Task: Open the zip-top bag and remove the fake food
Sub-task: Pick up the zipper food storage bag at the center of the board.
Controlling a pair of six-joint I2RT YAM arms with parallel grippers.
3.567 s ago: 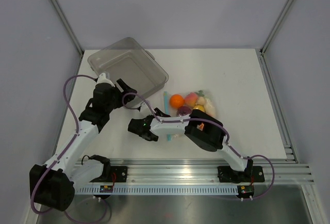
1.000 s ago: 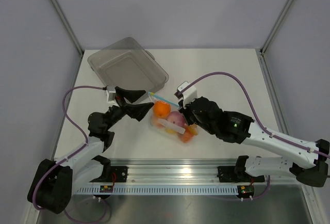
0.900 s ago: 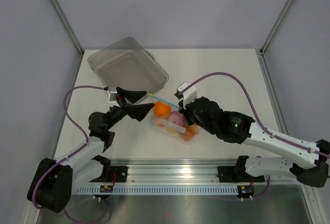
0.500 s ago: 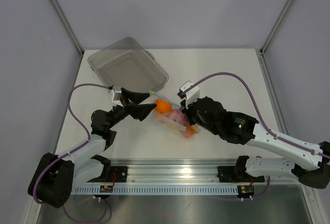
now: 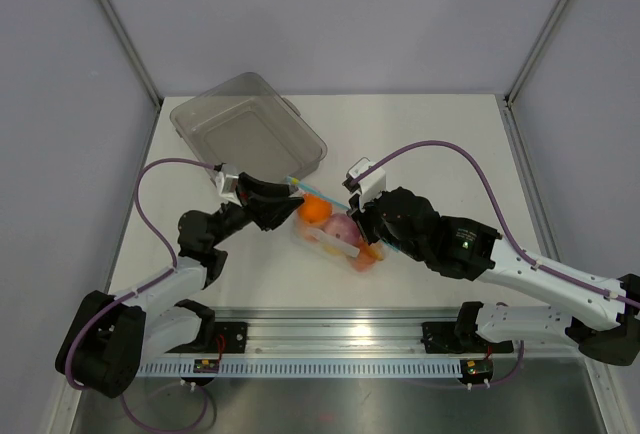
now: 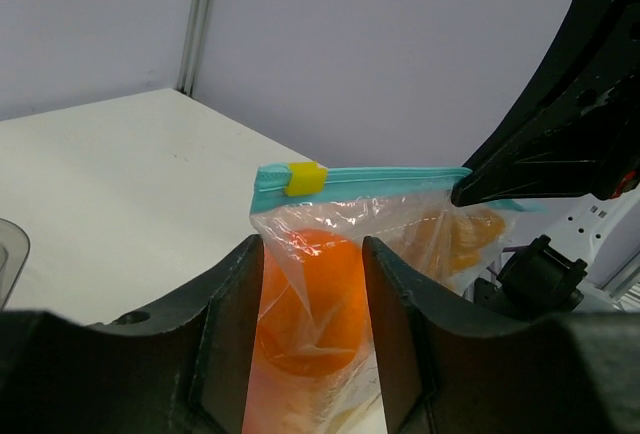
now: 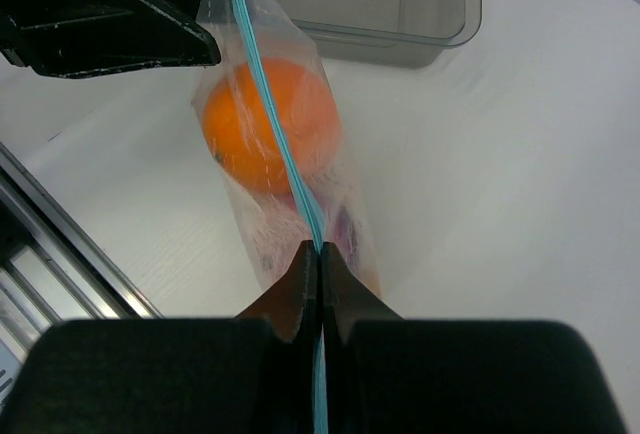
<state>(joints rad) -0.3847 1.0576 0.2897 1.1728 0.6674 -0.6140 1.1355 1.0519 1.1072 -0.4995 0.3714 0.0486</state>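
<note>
The zip-top bag (image 5: 335, 236) hangs upright off the table, its light-blue zip strip (image 7: 262, 94) on top with a yellow slider (image 6: 304, 178) at the left end. My right gripper (image 7: 320, 254) is shut on the strip near its middle. Fake food shows through the plastic: an orange ball (image 5: 314, 211) and a pink-purple piece (image 5: 343, 229). My left gripper (image 6: 312, 254) straddles the bag's left end just below the slider. Its fingers (image 6: 235, 294) stand part-way apart, with bag plastic between them and the orange ball (image 6: 320, 304) just beyond.
A rigid clear tub (image 5: 245, 129) sits at the back left of the white table (image 5: 450, 144), behind the left arm. An aluminium rail (image 5: 380, 339) runs along the near edge. Grey walls close in both sides.
The bag, earlier flat on the table, now hangs from the right gripper. Over the last second the left gripper reached to the bag's left end and its jaws narrowed around it.
</note>
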